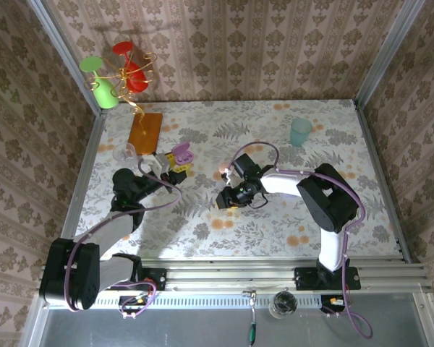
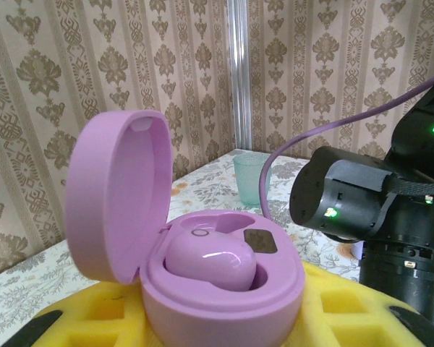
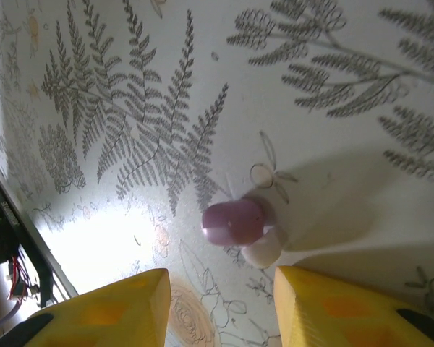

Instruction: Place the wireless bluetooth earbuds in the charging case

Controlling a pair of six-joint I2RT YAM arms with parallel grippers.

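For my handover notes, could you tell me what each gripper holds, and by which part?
The left gripper grips the open charging case by its base; the right gripper, open, holds nothing.

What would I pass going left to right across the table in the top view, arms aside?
Orange board → open lilac charging case → loose earbud → teal cup.

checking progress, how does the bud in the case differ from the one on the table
Case bud sits in the open case; table bud lies loose on the table. Case bud shows only lilac shell; table bud shows a whitish tip. Both are lilac.
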